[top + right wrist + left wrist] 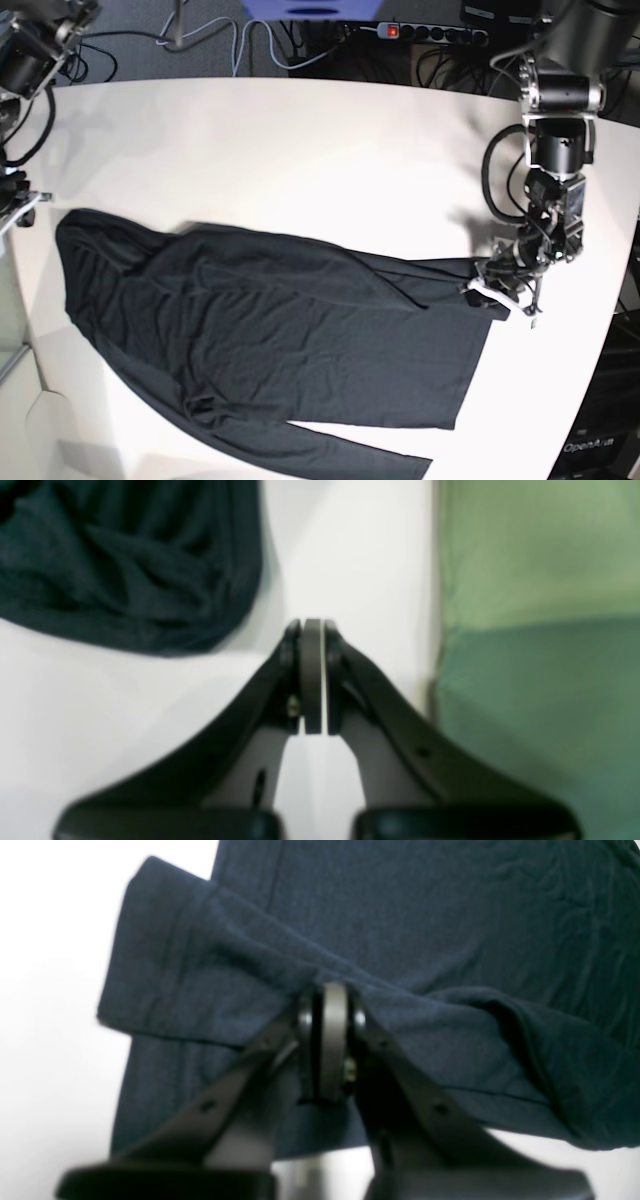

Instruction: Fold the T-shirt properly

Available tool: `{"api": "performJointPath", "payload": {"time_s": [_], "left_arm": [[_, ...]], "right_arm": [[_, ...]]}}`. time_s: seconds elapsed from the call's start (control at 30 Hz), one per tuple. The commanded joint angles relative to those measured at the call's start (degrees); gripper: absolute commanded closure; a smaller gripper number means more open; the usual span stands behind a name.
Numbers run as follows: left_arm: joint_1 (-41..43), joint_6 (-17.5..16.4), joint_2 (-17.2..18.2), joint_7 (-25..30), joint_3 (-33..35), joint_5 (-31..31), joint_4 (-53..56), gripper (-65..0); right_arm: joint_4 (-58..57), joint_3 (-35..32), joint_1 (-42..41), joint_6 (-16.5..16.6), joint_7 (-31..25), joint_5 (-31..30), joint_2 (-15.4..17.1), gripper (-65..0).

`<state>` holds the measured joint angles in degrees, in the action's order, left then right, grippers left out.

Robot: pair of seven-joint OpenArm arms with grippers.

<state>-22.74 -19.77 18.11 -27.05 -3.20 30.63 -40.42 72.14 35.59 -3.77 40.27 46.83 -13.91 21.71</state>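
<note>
Smooth white round-edged table [300, 150], large black thin-fabric long-sleeved T-shirt [280, 340] spread flat from 9 to 4 o'clock

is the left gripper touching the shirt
Touching. The left wrist view shows the left gripper shut on a fold of the T-shirt, fabric bunching at its tips.
</note>
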Motion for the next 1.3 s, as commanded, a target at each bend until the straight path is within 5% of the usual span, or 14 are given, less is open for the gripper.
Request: {"api": "performJointPath", "payload": {"time_s": [0.0, 0.23, 0.37, 0.67, 0.9, 1.27], "left_arm": [[0.3, 2.0, 0.7, -3.6, 0.1, -2.9, 0.5, -2.7], [0.3, 2.0, 0.7, -3.6, 0.1, -2.9, 0.5, -2.7], [0.3, 2.0, 0.7, -3.6, 0.1, -2.9, 0.5, -2.7], [0.2, 2.0, 0.7, -3.6, 0.1, -2.9, 0.5, -2.7], [0.2, 2.0, 0.5, -3.6, 0.1, -2.9, 0.5, -2.7], [0.0, 2.0, 0.7, -3.6, 0.1, -2.9, 0.5, -2.7]], "right_arm": [[1.1, 1.4, -0.8, -0.3, -0.1, -0.8, 0.5, -1.3], [1.0, 5.1, -0.8, -0.3, 4.5, -0.9, -5.7, -26.8], [1.1, 7.4, -0.9, -0.3, 4.5, -0.9, -8.2, -34.8], [6.2, 5.5, 0.7, -0.3, 3.9, 0.8, -9.9, -36.9], [18.3, -3.3, 4.3, -0.3, 4.4, 5.1, -6.6, -36.9], [18.8, -19.0, 2.1, -0.3, 1.8, 17.7, -3.6, -36.9]]}}
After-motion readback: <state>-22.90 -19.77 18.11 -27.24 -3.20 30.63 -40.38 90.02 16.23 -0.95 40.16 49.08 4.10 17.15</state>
